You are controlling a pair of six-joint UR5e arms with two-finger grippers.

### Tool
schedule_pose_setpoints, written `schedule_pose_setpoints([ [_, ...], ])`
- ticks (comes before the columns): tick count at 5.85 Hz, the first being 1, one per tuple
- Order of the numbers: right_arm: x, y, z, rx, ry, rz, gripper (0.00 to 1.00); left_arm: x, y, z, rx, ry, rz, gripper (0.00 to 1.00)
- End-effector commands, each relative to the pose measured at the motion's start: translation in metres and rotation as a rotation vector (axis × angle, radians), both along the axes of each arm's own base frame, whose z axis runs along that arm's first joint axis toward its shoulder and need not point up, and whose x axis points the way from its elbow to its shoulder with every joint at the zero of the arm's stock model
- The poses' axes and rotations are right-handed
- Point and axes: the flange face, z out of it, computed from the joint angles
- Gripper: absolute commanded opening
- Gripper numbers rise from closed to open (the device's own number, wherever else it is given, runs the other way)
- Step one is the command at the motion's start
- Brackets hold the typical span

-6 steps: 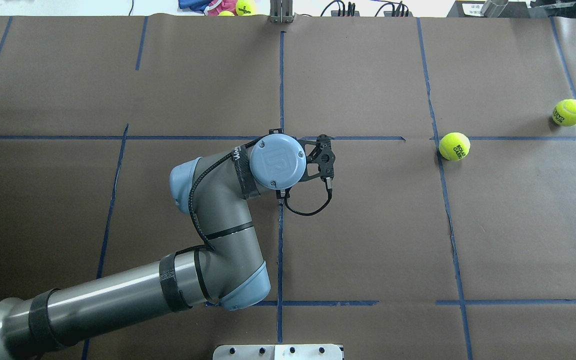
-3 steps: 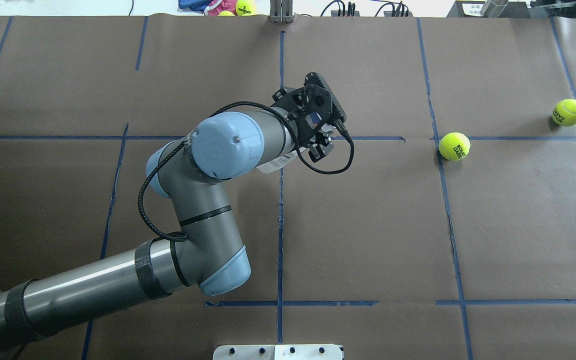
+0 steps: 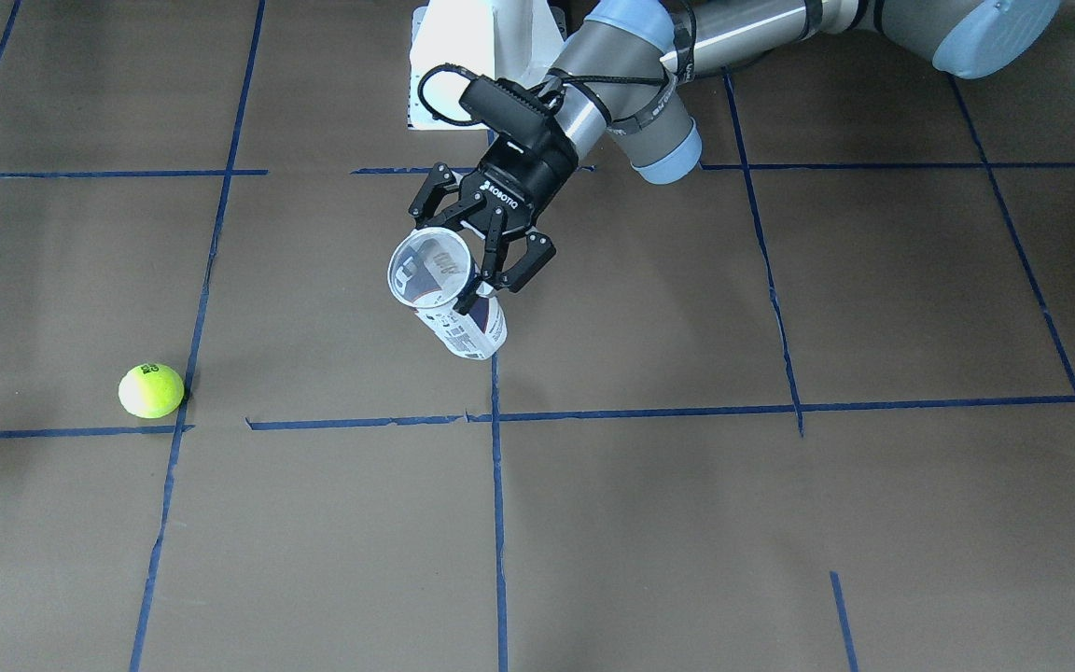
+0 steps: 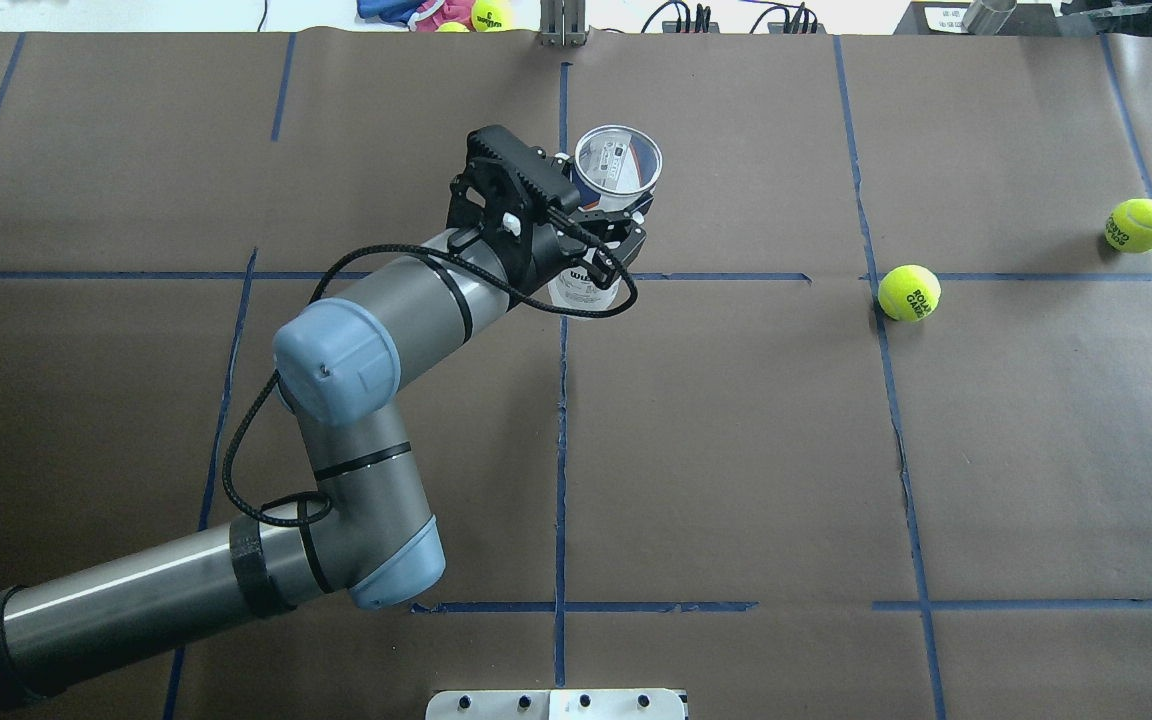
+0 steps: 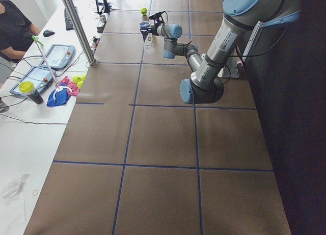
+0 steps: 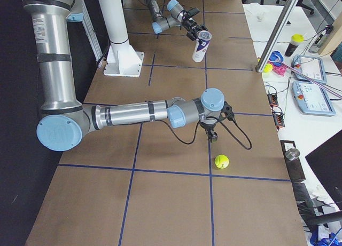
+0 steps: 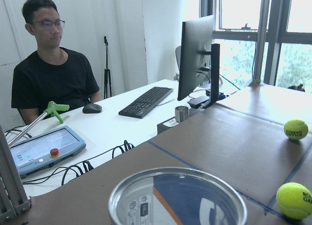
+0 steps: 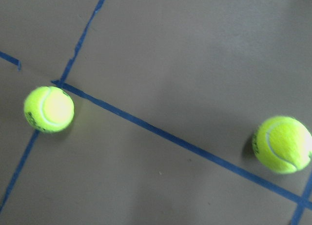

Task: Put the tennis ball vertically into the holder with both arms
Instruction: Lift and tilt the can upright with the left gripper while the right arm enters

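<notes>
left pincer point(image 3: 480, 266): clamped around the holder point(image 3: 449, 303), which is lifted off the surface point(image 3: 687, 513) with its open mouth tilted upward
right pincer point(image 6: 212, 136): wide apart
tennis ball point(image 4: 1139, 224): on the surface near the right pincer, well apart from the left pincer
second ball point(image 4: 909, 292): between the two pincers

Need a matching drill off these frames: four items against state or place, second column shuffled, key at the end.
Items:
1. holder
2. left pincer
3. tennis ball nearer centre
4. white pedestal

States:
a) resting on the brown paper, beside a blue tape line
b) mouth open, no ball inside
c) standing on the robot's side
d) shut on the holder's wall

Pairs: 1-b; 2-d; 3-a; 4-c
</notes>
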Motion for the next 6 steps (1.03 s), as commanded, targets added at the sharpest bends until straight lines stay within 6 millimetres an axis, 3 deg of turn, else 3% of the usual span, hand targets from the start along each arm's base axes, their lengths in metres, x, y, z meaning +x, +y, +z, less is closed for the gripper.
schedule_pose_setpoints([
  [1,-0.068,-0.036,-0.057,-0.060,-0.027,0.017,0.99,0.028,0.026,0.037,-0.008,0.105,-0.054,0.71],
  [2,-0.091,-0.049,-0.081,-0.083,0.006,0.077,0.99,0.029,0.031,0.044,0.003,0.150,-0.055,0.71],
  [3,-0.113,-0.053,-0.087,-0.097,0.045,0.111,0.99,0.036,0.032,0.056,-0.010,0.151,-0.081,0.72],
  [4,-0.134,-0.059,-0.106,-0.083,0.057,0.124,0.99,0.038,0.034,0.068,-0.014,0.138,-0.080,0.72],
  [5,-0.155,-0.059,-0.105,-0.067,0.099,0.130,0.99,0.037,0.036,0.073,-0.009,0.142,-0.080,0.72],
  [6,-0.162,-0.059,-0.105,-0.064,0.108,0.126,0.99,0.040,0.039,0.075,-0.009,0.135,-0.074,0.73],
])
